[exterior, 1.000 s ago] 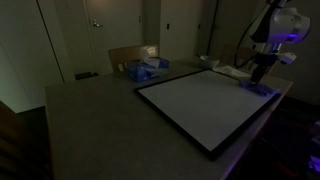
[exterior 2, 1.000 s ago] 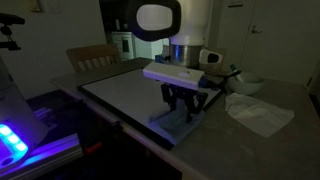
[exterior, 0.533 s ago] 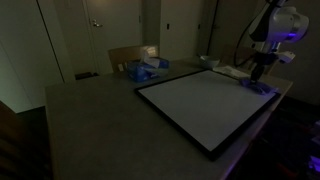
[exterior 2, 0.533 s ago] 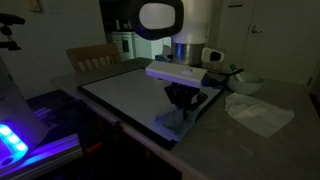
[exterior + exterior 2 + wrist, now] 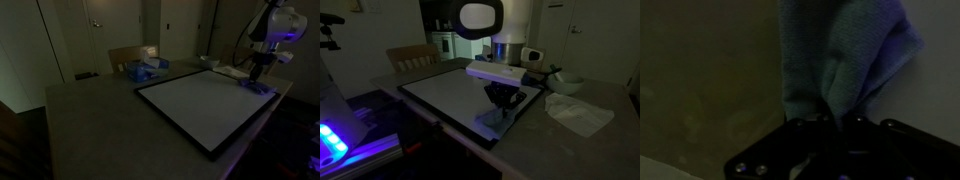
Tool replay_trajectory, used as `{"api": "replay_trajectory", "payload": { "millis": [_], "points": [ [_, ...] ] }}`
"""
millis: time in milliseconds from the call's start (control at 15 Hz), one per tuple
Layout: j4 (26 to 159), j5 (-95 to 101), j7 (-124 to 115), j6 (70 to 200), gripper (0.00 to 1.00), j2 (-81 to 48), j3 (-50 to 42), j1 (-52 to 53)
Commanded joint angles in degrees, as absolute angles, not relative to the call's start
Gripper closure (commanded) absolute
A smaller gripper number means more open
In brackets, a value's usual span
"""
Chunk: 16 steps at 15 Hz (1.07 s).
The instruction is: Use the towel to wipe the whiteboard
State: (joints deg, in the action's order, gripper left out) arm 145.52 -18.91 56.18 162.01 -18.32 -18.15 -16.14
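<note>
The whiteboard (image 5: 205, 103) (image 5: 450, 90), white with a thin black frame, lies flat on the table. The small blue-purple towel (image 5: 258, 87) (image 5: 491, 122) (image 5: 835, 50) rests on the board's corner nearest the robot. My gripper (image 5: 259, 80) (image 5: 503, 104) (image 5: 836, 118) stands straight down over it. In the wrist view the two fingers are pinched together with a fold of the towel bunched between them. The gripper is shut on the towel.
A pale blue-and-white box (image 5: 147, 69) sits at the table's far edge by a wooden chair (image 5: 412, 57). A flat white sheet (image 5: 577, 113) and a pale bowl (image 5: 564, 82) lie beside the board. The room is dim.
The fingers have closed from about half open onto the towel, gathering it into a fold. The arm has stayed in place.
</note>
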Motion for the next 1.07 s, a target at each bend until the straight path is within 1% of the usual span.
{"api": "replay_trajectory", "payload": {
  "millis": [0, 800, 867, 1000],
  "points": [
    [144.3, -19.4, 57.4, 162.1, 0.97, -21.1, -16.5, -16.3],
    [138.1, -18.0, 56.3, 160.2, 0.97, -24.8, -14.8, -15.8],
    [137.4, -14.2, 53.4, 160.1, 0.97, -24.8, -11.6, -19.4],
    [135.2, -11.7, 51.7, 159.0, 0.97, -25.9, -10.7, -20.4]
  ]
}}
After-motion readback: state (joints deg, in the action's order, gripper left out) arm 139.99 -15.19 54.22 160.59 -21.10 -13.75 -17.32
